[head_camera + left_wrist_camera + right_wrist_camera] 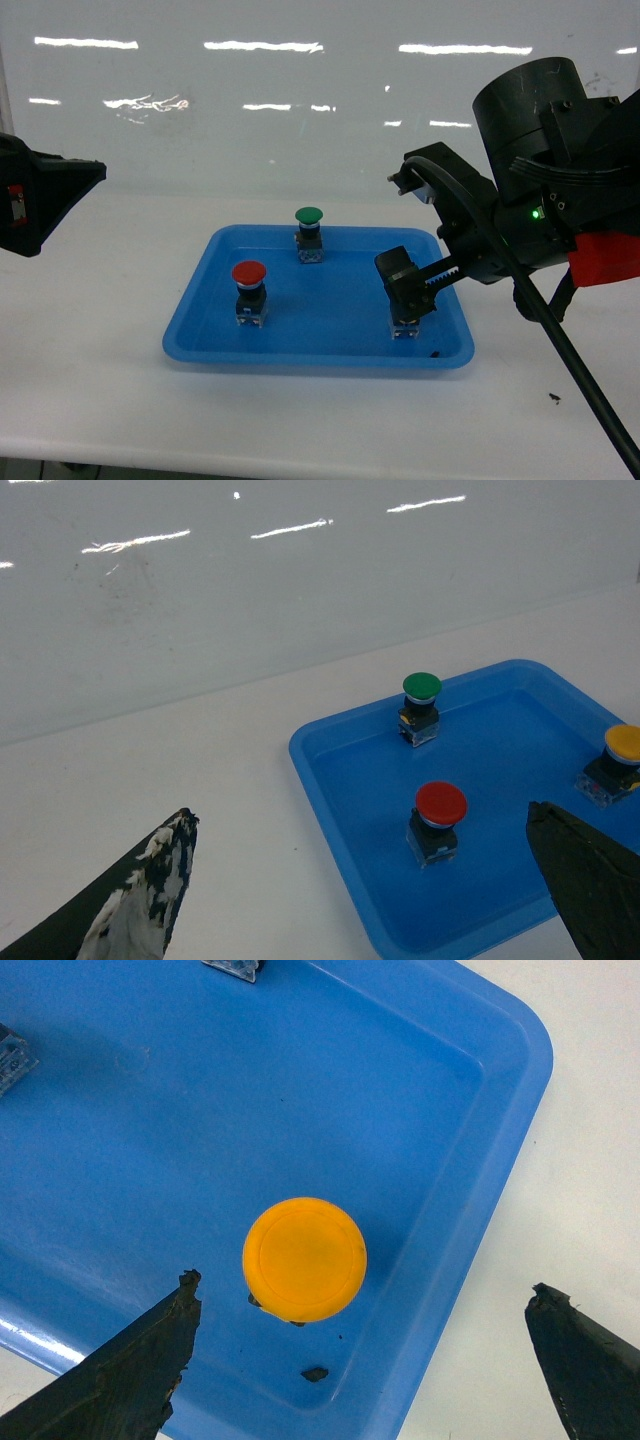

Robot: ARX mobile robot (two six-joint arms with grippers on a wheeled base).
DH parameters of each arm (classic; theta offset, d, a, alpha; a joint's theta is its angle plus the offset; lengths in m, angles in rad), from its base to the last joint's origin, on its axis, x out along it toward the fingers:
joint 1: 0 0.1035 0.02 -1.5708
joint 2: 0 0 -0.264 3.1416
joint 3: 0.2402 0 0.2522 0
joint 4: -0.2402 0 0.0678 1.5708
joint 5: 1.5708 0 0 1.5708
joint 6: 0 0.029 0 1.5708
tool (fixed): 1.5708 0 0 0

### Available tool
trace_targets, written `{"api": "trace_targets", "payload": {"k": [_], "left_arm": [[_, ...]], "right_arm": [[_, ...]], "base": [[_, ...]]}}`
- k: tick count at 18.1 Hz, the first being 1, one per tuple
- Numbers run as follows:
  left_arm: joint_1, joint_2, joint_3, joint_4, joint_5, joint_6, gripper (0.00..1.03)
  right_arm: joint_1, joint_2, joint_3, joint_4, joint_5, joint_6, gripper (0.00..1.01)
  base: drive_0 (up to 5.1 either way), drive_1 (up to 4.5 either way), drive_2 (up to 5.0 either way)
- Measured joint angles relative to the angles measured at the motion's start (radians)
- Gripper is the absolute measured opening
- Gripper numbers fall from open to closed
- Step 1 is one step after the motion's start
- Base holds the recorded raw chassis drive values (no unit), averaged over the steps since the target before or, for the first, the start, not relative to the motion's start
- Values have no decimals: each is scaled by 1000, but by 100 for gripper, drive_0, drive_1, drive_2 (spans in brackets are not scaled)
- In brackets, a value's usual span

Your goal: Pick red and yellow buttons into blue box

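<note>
The red button [248, 288] stands upright in the left half of a shallow blue tray [196, 343]; the left wrist view shows it [440, 814] too. The yellow button [304, 1258] stands near the tray's right front corner. In the head view only its clear base [405, 329] shows under my right gripper [408, 298]. That gripper [365, 1282] hangs open just above the yellow cap, one finger over the tray, the other over the table. My left gripper [358, 812] is open, high and left of the tray, holding nothing. The blue box is out of view.
A green-capped button [309, 231] stands at the back of the tray. A small dark speck [315, 1373] lies on the tray floor near the yellow button. White tabletop [100, 400] surrounds the tray, and a glossy white wall rises behind it.
</note>
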Motion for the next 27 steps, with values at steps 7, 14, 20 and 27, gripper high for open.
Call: {"api": "trace_targets", "payload": {"k": [7,14,20,27], "left_arm": [[0,0,0,0,0,0,98],[0,0,0,0,0,0,98],[0,0,0,0,0,0,98],[0,0,0,0,0,0,98]], "right_arm": [[21,105,49,19,-20,-37,98],[-22,154,75,29,-26,-72,98],[-12,190,139,-4,-80,-77,98],[0,271,247,-53,-126,-79,98]], "base": [[0,0,0],[0,0,0],[0,0,0],[0,0,0]]}}
